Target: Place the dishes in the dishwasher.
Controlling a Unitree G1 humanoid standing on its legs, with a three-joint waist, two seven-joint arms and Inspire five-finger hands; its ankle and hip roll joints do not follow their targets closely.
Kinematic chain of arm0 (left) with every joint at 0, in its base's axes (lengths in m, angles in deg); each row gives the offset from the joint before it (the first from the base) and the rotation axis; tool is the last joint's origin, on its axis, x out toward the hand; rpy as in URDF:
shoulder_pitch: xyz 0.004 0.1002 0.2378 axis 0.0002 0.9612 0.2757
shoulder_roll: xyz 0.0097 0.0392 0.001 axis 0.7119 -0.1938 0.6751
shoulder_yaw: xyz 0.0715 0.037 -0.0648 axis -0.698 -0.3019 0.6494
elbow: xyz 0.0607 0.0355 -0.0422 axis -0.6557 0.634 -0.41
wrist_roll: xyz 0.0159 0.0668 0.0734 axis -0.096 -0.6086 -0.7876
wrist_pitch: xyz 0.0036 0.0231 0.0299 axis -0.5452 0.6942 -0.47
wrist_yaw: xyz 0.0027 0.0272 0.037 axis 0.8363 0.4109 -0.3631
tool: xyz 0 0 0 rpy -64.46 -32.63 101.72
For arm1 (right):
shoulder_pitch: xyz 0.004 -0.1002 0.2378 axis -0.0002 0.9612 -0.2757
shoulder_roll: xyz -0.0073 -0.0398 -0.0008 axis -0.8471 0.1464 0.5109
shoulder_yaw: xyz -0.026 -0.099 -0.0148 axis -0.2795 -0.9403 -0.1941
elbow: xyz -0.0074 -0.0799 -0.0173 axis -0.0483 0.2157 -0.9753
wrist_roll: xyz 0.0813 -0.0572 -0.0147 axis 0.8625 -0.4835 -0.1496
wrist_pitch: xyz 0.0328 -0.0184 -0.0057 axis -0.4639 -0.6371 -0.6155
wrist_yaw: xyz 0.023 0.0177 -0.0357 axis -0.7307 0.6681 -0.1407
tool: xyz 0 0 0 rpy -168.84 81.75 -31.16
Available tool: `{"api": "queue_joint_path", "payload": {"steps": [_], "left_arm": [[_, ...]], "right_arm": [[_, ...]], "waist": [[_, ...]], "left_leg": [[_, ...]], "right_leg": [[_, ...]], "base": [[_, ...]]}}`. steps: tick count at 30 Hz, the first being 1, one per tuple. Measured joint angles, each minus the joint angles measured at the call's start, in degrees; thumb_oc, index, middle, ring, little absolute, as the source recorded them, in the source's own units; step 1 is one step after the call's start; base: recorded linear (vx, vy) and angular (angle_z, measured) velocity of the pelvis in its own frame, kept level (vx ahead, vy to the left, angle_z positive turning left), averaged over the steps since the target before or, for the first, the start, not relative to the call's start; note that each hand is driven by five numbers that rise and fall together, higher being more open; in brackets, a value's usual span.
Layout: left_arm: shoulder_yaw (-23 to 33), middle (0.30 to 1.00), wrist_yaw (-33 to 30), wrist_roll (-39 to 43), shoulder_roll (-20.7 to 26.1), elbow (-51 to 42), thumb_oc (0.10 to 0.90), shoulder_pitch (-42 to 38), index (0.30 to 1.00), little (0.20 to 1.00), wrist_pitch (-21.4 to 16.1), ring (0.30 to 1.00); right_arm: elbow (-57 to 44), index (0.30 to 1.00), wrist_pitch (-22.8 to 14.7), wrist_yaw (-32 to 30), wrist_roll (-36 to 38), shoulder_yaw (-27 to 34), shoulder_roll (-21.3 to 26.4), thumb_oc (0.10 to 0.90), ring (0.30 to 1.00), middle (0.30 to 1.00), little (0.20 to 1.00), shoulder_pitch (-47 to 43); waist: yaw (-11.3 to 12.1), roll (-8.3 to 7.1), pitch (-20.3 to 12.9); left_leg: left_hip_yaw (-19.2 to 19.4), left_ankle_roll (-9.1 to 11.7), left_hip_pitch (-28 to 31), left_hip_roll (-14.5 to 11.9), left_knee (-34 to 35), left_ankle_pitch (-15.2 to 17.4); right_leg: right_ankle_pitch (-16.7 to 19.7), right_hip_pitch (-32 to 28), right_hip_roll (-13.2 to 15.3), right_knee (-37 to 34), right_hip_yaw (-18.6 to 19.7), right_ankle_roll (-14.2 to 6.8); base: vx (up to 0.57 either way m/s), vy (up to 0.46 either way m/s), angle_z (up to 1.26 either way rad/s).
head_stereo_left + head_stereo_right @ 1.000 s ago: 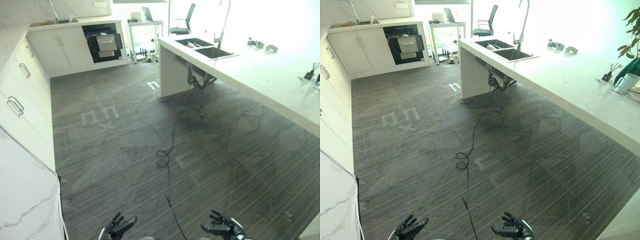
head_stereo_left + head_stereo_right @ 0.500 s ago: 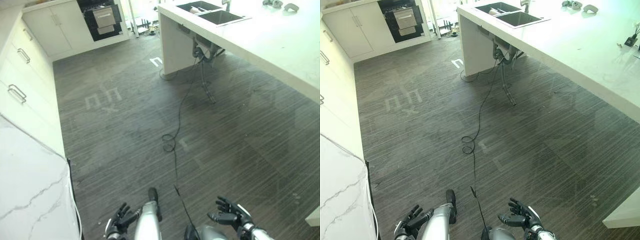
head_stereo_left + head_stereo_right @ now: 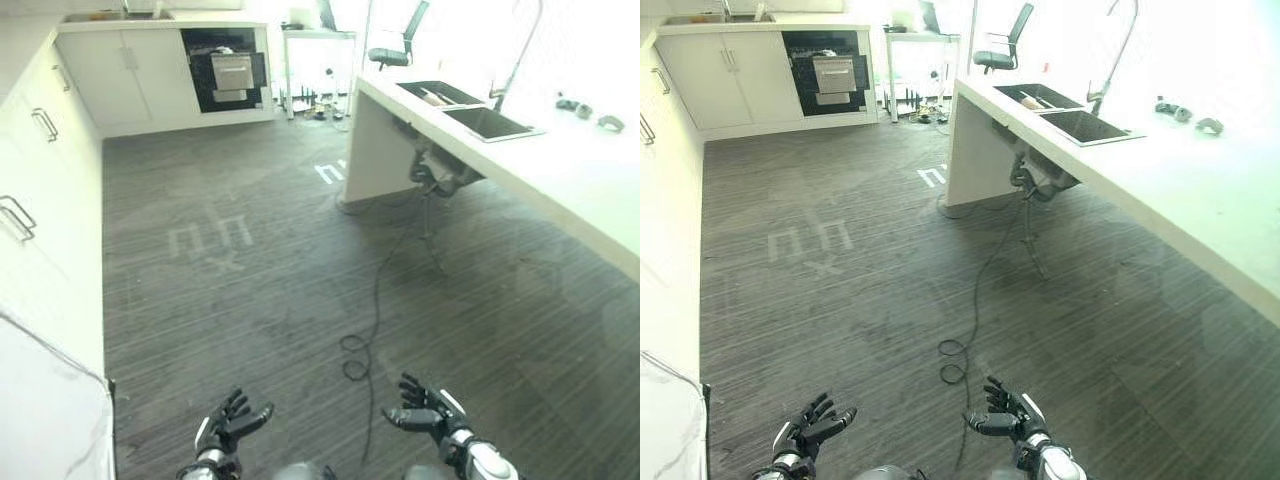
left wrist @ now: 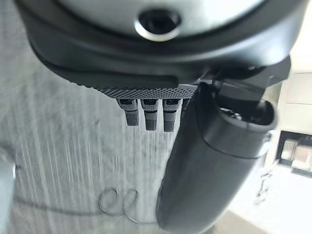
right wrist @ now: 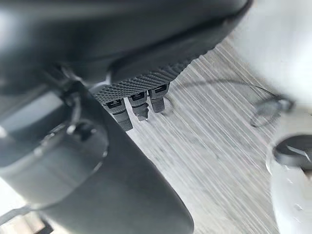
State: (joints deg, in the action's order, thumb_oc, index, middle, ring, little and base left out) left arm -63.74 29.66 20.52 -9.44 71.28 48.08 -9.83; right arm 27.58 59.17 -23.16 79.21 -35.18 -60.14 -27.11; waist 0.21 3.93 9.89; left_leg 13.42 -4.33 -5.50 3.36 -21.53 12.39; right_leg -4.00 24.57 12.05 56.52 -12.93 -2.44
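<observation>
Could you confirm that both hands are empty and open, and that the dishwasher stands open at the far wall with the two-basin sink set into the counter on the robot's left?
One detail is wrong: the two-basin sink is in the counter on the robot's right, as the right eye view shows. The left hand and right hand are empty and open, and the dishwasher stands open at the far wall.

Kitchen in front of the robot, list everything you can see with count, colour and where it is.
Dishwasher: one, black, open, in the far wall cabinets.
Cabinets: white, along the far wall and left side.
Island counter: one, white, right side.
Sinks: two, one with two basins in the island's far end, one in the far-left counter.
Taps: two, one tall beside the island sink, one at the far-left sink.
Office chair: one, dark, far back.
Floor: dark grey striped.
Left hand: dark, open, holding nothing.
Right hand: dark, open, holding nothing.
</observation>
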Motion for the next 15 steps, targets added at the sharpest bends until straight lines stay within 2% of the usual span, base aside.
{"api": "queue_joint_path", "payload": {"steps": [1,2,3,4,5,6,7,8,10,11,12,13,14,15], "left_arm": [[-0.56,0.9,0.12,-0.28,-0.23,-0.4,0.8,0.16,0.9,0.9,0.14,0.9],[-1.08,0.9,1.03,-0.9,1.06,-2.83,0.8,-0.06,0.9,0.9,0.27,0.9],[0.51,0.9,1.41,-1.87,1.73,-6.52,0.8,1.46,0.9,0.9,0.32,0.9],[3.61,0.9,1.27,-1.86,1.9,-4.21,0.8,1.79,0.9,0.9,1.3,0.9],[4.13,0.9,1.25,-1.91,1.82,-2.64,0.8,2.32,0.9,0.9,2.22,0.9],[3.39,0.9,1.38,-1.91,1.33,-1.53,0.8,3.47,0.9,0.9,2.83,0.9],[2.0,0.9,1.43,-1.92,0.66,-1.5,0.8,5.41,0.9,0.9,2.78,0.9],[1.55,0.9,1.65,-1.98,-0.2,-2.93,0.8,6.93,0.9,0.9,2.22,0.9],[1.67,0.9,1.71,-2.26,-0.84,-3.4,0.8,6.48,0.9,0.9,2.01,0.9],[1.64,0.9,1.77,-2.43,-0.99,-3.4,0.8,6.23,0.9,0.9,2.09,0.9],[1.62,0.9,2.3,-2.45,-0.93,-3.73,0.8,6.34,0.9,0.9,2.09,0.9],[1.69,0.9,2.67,-2.44,-1.29,-3.83,0.8,6.0,0.9,0.9,2.1,0.9],[1.71,0.9,3.0,-2.43,-1.38,-5.03,0.8,6.11,0.9,0.9,2.1,0.9],[1.68,0.9,3.07,-2.42,-1.52,-6.12,0.8,6.12,0.9,0.9,2.07,0.9]], "right_arm": [[-0.51,0.9,-0.32,-0.06,0.0,-0.41,0.34,0.8,0.9,0.9,0.9,-0.64],[-0.19,0.9,-0.89,0.51,-0.07,1.43,-0.98,0.8,0.9,0.9,0.9,-0.02],[-0.64,0.9,-1.17,0.58,-0.17,1.69,-0.71,0.8,0.9,0.9,0.9,2.37],[-0.79,0.9,-1.4,1.16,-0.21,1.82,-0.66,0.8,0.9,0.9,0.9,3.25],[-0.81,0.9,-1.55,1.17,-0.2,2.35,-0.33,0.8,0.9,0.9,0.9,3.86],[-0.76,0.9,-3.2,1.03,-0.09,3.9,-0.19,0.8,0.9,0.9,0.9,4.04],[-0.88,0.9,-3.75,0.71,-0.14,5.49,-0.18,0.8,0.9,0.9,0.9,3.79],[-0.76,0.9,-2.44,0.45,-0.27,5.38,-0.2,0.8,0.9,0.9,0.9,4.02],[-0.92,0.9,-1.93,0.5,-0.27,4.28,-0.21,0.8,0.9,0.9,0.9,3.8],[-0.94,0.9,-0.91,0.09,-0.28,3.52,-0.27,0.8,0.9,0.9,0.9,3.92],[-0.97,0.9,-0.22,0.04,-0.27,3.0,-0.25,0.8,0.9,0.9,0.9,4.8],[-1.0,0.9,0.16,-0.03,-0.27,2.71,0.31,0.8,0.9,0.9,0.9,5.09],[-1.54,0.9,0.51,-0.52,-0.26,2.58,0.7,0.8,0.9,0.9,0.9,5.1],[-3.25,0.9,1.18,-0.81,-0.26,2.2,1.83,0.8,0.9,0.9,0.9,4.98]], "waist": [[0.5,-2.68,1.9],[-1.59,-6.78,2.62],[-2.42,-6.86,2.08],[-2.64,-8.76,2.87],[-3.16,-8.54,3.02],[-3.33,-7.41,3.63],[-4.7,-5.9,4.1],[-4.43,-5.23,3.9],[-4.43,-5.94,3.47],[-4.57,-6.22,3.14],[-4.82,-6.26,2.25],[-4.75,-5.52,1.64],[-4.66,-5.25,0.83],[-4.69,-5.12,0.29]], "left_leg": [[-2.0,16.07,0.3,2.23,-2.14,-3.57],[-5.06,9.16,-5.76,3.45,-14.18,-2.03],[-6.77,-0.45,-6.67,-3.47,-10.09,2.24],[-6.39,0.2,-5.18,-0.84,-10.17,3.76],[-5.78,0.27,-4.21,0.04,-10.19,4.6],[-4.45,0.0,-1.79,0.71,-9.6,5.91],[-4.53,-0.76,1.8,1.24,-8.17,7.24],[-4.62,-0.44,7.66,2.07,-3.51,7.69],[-6.86,-0.06,12.54,3.22,2.19,7.4],[-7.41,0.81,15.43,2.88,4.94,6.89],[-7.98,1.75,17.39,1.93,5.61,6.95],[-8.44,3.77,19.08,0.43,6.02,7.1],[-9.17,5.77,19.96,-0.54,5.82,5.97],[-9.22,9.02,20.57,-1.3,5.39,3.84]], "right_leg": [[-1.26,0.15,-1.18,-12.55,-0.73,2.13],[-0.16,-1.44,0.77,-27.33,-0.86,1.56],[3.18,-1.67,-0.28,-44.76,-4.27,-5.36],[3.88,1.68,0.29,-46.19,-0.36,-4.48],[4.72,3.67,0.54,-45.32,1.08,-4.05],[5.86,4.92,0.69,-43.45,1.34,-3.68],[6.32,4.03,1.3,-41.23,0.17,-3.14],[6.04,1.39,1.58,-36.65,-2.07,-3.01],[5.48,-0.74,0.6,-32.68,-1.99,-2.52],[4.75,-2.56,-0.41,-32.11,-1.79,-1.48],[4.98,-5.67,-2.01,-34.19,-1.78,0.5],[5.13,-7.04,-3.33,-33.45,-2.33,5.17],[2.91,-8.01,-3.97,-32.09,-3.13,6.54],[0.94,-8.79,-4.59,-30.69,-3.27,7.23]], "base": [[0.3,-0.254,0.98],[0.46,-0.394,1.9],[0.37,-0.291,2.02],[0.49,-0.331,1.24],[0.37,-0.212,-0.03],[0.49,-0.32,-0.21],[0.45,-0.371,-0.25],[0.6,-0.535,-0.11],[0.48,-0.448,0.09],[0.28,-0.27,0.34],[0.27,-0.254,0.34],[0.31,-0.301,0.24],[0.27,-0.273,0.0],[0.27,-0.281,-0.17]]}}
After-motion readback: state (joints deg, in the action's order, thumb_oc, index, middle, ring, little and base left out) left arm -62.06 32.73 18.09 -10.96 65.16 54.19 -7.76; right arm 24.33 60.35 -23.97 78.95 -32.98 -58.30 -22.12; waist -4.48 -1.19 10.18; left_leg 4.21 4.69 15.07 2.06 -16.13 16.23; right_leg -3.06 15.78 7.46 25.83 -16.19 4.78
